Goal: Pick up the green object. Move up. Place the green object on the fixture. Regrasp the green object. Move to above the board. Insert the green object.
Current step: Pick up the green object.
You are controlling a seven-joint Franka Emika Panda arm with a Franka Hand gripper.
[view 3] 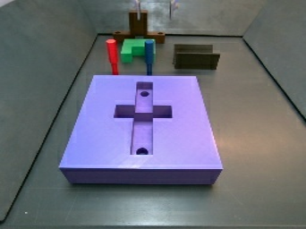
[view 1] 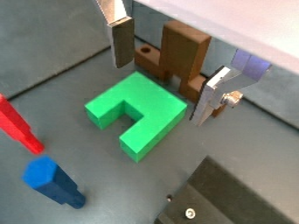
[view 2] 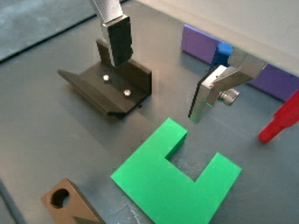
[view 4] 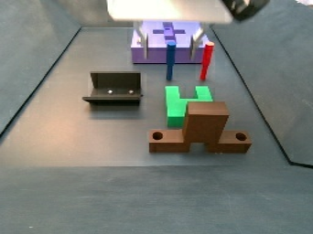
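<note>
The green object (view 1: 138, 114) lies flat on the dark worktop (view 1: 246, 140), its two prongs and the notch between them plain in both wrist views (view 2: 177, 174). In a side view (view 4: 186, 101) it sits just behind the brown wooden stand (view 4: 202, 130), with the red peg (view 4: 207, 60) and the blue peg (view 4: 170, 58) standing upright close behind it. The gripper (view 1: 163, 74) hangs above the block, apart from it; its fingers (view 1: 211, 94) are spread wide, though not as wide as the whole block, and hold nothing. In a wrist view the same silver plates (view 2: 212, 94) hang clear of the worktop. The fixture (view 2: 112, 87) stands beside the green object, well apart from it, dark and open-topped, also seen in a side view (view 4: 113, 89). The board (view 3: 143, 125), a purple slab with a cross-shaped recess and two round holes, lies farther off, beyond the pegs.
</note>
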